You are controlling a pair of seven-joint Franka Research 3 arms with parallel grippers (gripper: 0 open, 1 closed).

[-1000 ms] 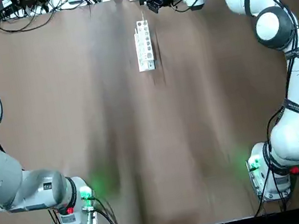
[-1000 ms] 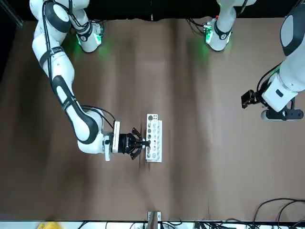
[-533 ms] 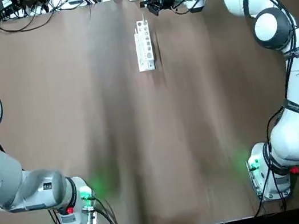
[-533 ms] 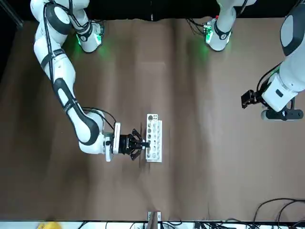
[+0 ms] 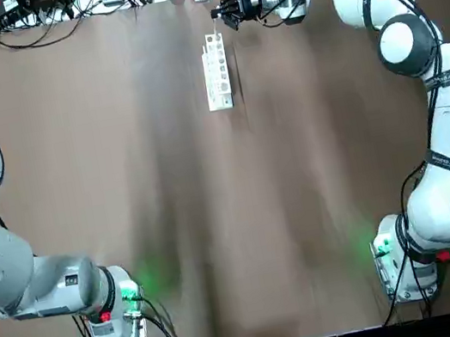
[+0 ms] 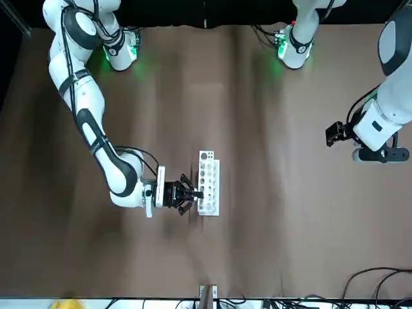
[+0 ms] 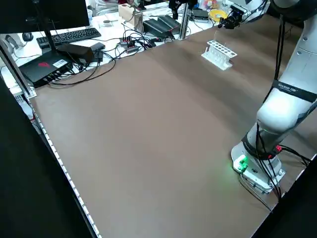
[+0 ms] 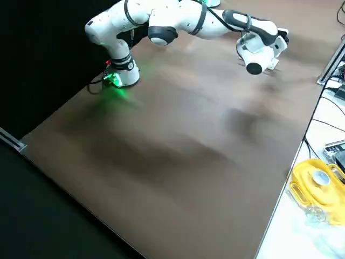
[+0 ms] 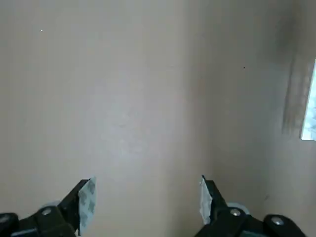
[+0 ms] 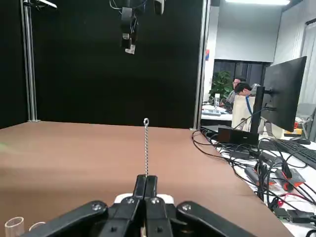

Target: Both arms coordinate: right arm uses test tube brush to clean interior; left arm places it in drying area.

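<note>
If the right tool (image 10: 146, 183), pinched shut on the thin twisted-wire test tube brush (image 10: 146, 148), dips crooked, it may knock the small white rack with round holes (image 5: 216, 69); the left tool (image 9: 145, 200) waits wide open, empty.

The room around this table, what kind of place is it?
Probably a robotics research lab in an office: two robot arms bolted to a brown table, a monitor and keyboard beside it, cables along the edge, and people at desks behind.
</note>
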